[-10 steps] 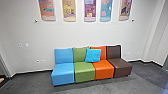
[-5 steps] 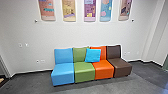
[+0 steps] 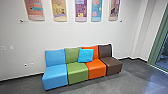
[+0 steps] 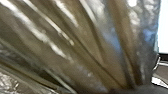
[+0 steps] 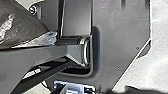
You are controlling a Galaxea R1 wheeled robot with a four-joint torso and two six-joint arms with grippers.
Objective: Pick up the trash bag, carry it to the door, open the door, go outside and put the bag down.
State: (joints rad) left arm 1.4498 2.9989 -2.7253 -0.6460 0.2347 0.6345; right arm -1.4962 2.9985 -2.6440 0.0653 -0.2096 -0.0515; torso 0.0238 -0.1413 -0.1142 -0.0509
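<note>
Robot's view swung right; more green frame [image 3: 157, 45] shows now. Left gripper [image 4: 122, 89] clamped on shiny trash bag [image 4: 75, 47]. Right gripper [image 5: 132, 90]: can't tell. Posters [image 3: 81, 8]: words too small.

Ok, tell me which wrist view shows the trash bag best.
The left wrist view: the trash bag looms large there, its shiny folds running together toward one spot. The right wrist view shows a smaller piece, dark and glossy, cut off by the picture's edge.

Soft light covers the wall [image 3: 75, 35], while white glare streaks the trash bag [image 4: 82, 42].
</note>
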